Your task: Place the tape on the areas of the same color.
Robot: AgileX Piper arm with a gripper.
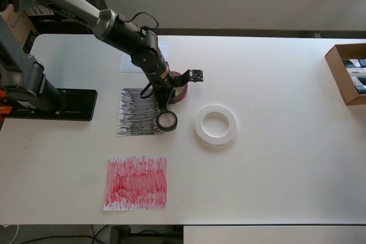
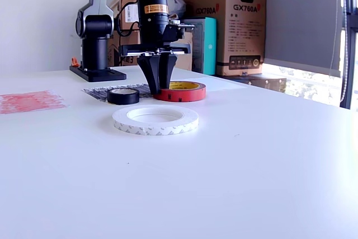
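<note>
Nearest the exterior camera lies the large white ring [image 2: 155,120], a flat, wide hoop of matte tape resting on the smooth white table [image 2: 235,183], well apart from any sheet. Behind it, toward the exterior view's left, the small black roll [image 2: 123,95] sits squat and glossy; from overhead it rests at the black-scribbled sheet's [image 1: 137,112] corner, overlapping the edge and partly on bare table. That sheet is a rough square of paper hatched with dense dark strokes. Just right of the black roll in the exterior view stands the dark-red roll [image 2: 180,91], a low cylinder with a yellowish core and printed inner band, sitting on the bare table. The gripper [image 2: 159,87] points straight down at this roll's left rim; its two dark tapered fingers [image 2: 152,74] stand nearly together, and whether they clench the roll's wall or merely touch it cannot be told, since overhead the arm's wrist hides the contact and most of the roll. Far to the exterior view's left, the red-scribbled sheet [image 2: 31,101] lies flat with nothing on it. The plain white sheet [image 1: 130,63] is hard to make out, largely covered by the arm overhead. Beyond the table, cardboard boxes [image 2: 226,23] stand stacked; another open box [image 1: 347,72] is cut off at the overhead view's right edge.
</note>
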